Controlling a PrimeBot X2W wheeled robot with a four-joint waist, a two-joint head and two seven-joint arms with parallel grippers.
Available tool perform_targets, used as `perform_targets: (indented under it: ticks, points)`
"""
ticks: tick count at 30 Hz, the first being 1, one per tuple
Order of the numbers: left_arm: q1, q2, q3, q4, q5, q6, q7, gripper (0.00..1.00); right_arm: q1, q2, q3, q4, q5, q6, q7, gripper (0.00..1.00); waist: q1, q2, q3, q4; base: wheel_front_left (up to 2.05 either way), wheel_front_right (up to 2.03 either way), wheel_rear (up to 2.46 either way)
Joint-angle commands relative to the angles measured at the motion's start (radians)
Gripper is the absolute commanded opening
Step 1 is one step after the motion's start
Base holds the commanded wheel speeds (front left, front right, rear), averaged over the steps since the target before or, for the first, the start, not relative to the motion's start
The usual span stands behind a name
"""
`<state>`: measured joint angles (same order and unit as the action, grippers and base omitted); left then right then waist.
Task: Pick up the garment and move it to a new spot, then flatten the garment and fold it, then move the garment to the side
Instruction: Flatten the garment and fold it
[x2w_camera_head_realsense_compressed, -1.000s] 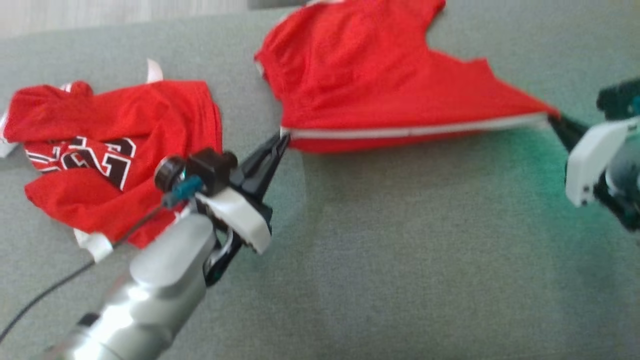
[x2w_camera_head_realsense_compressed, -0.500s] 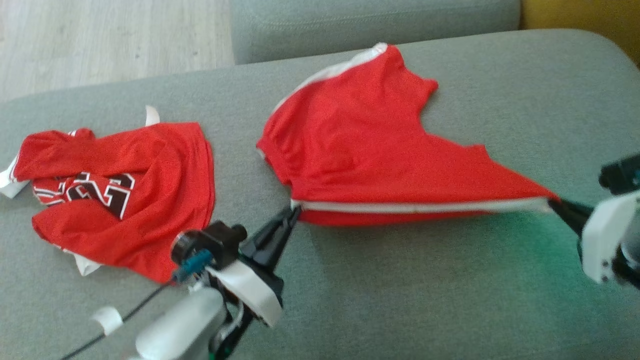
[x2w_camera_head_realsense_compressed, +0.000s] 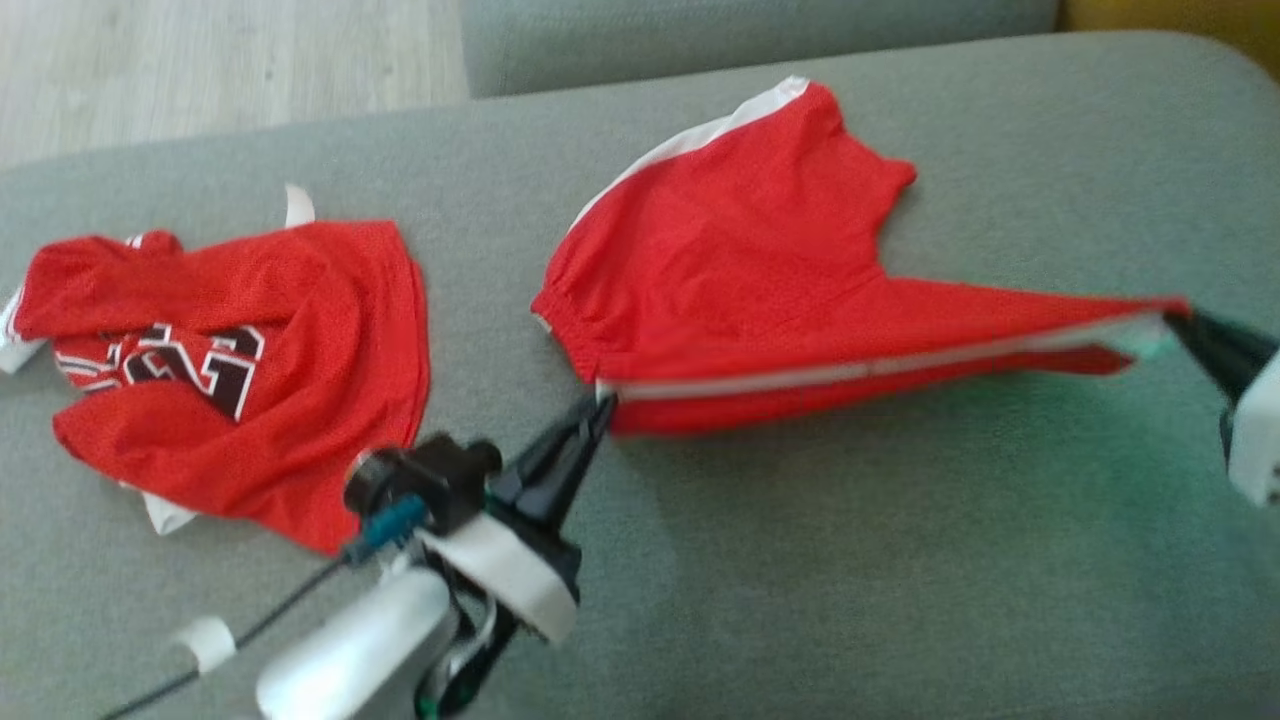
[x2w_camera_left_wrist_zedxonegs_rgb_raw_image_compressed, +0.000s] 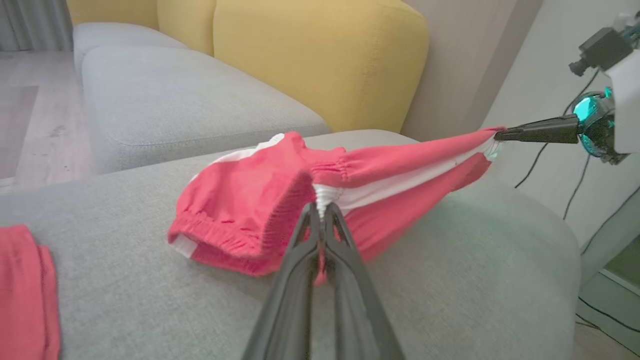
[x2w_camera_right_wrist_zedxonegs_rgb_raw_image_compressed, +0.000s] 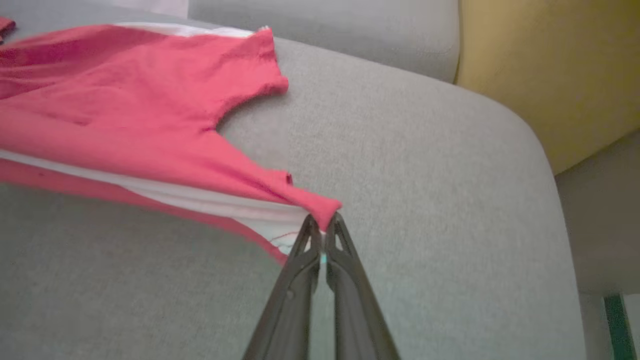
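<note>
I record a grey sofa cushion (x2w_camera_head_realsense_compressed: 850, 600) spanning the head view. The red garment (x2w_camera_head_realsense_compressed: 740, 270), a pair of white-striped shorts, lies across the centre and upper right of the frame, with its near edge stretched taut between both arms. A red jersey (x2w_camera_head_realsense_compressed: 250, 380) with dark numerals lies crumpled at the left of the frame, apart from the garment. The left end effector (x2w_camera_head_realsense_compressed: 598, 408), at lower centre, is clamped fully closed on the waistband corner at the white stripe, and the right end effector (x2w_camera_head_realsense_compressed: 1175, 318), at the right edge, is clamped fully closed on the leg-hem corner.
</note>
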<state>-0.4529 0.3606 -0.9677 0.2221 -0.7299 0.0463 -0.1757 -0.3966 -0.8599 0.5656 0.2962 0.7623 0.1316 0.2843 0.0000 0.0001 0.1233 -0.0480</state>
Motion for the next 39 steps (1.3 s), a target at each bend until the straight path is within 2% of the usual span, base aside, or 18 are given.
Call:
perform_targets:
  ticks: [1, 7, 11, 19, 24, 35, 36, 37, 38, 39]
  points:
    - [-0.071, 0.027, 0.058, -0.024, -0.003, 0.013, -0.002, 0.0, -0.04, -0.028, -0.026, -0.016, -0.018, -0.001, -0.008, 0.0, 0.0, -0.0001, 0.025, 0.017, 0.0, 0.0, 0.0]
    - [-0.159, 0.021, 0.087, -0.003, 0.007, 0.01, -0.004, 0.0, -0.15, 0.047, -0.087, -0.016, -0.125, -0.001, 0.016, 0.0, 0.0, -0.0001, 0.107, 0.064, 0.0, 0.0, 0.0]
    - [-0.225, 0.0, 0.095, 0.02, 0.011, -0.011, -0.004, 0.0, -0.25, 0.066, -0.086, 0.007, -0.174, -0.001, 0.038, 0.0, 0.0, -0.0001, 0.167, 0.112, 0.0, 0.0, 0.0]
    - [-0.337, -0.067, 0.084, 0.088, 0.022, -0.064, -0.012, 0.0, -0.449, 0.083, -0.03, 0.13, -0.251, -0.001, 0.018, 0.0, 0.0, -0.0001, 0.284, 0.199, 0.0, 0.0, 0.0]
    - [-0.413, -0.117, 0.076, 0.177, 0.032, -0.094, -0.024, 0.0, -0.572, 0.097, 0.028, 0.227, -0.279, -0.001, -0.008, 0.0, 0.0, -0.0001, 0.341, 0.245, 0.0, 0.0, 0.0]
    - [-0.517, -0.204, 0.064, 0.323, 0.04, -0.135, -0.053, 0.0, -0.723, 0.106, 0.143, 0.349, -0.306, -0.001, -0.056, 0.0, 0.0, -0.0001, 0.408, 0.29, 0.0, 0.0, 0.0]
    - [-0.523, -0.209, 0.063, 0.333, 0.04, -0.138, -0.056, 0.0, -0.738, 0.107, 0.146, 0.36, -0.317, -0.001, -0.075, 0.24, 0.0, -0.0001, 0.413, 0.291, 0.0, 0.0, 0.0]
    - [-0.529, -0.214, 0.063, 0.342, 0.04, -0.14, -0.058, 0.39, -0.75, 0.113, 0.144, 0.372, -0.323, -0.001, -0.096, 0.93, 0.0, -0.0001, 0.416, 0.292, 0.0, 0.0, 0.0]
    - [-0.533, -0.217, 0.064, 0.351, 0.04, -0.142, -0.061, 0.51, -0.758, 0.122, 0.141, 0.388, -0.326, -0.001, -0.111, 1.0, 0.0, -0.0001, 0.417, 0.292, 0.0, 0.0, 0.0]
    - [-0.533, -0.217, 0.064, 0.351, 0.04, -0.142, -0.061, 0.51, -0.758, 0.122, 0.141, 0.388, -0.326, -0.001, -0.111, 1.0, 0.0, -0.0001, 0.417, 0.292, 0.0, 0.0, 0.0]
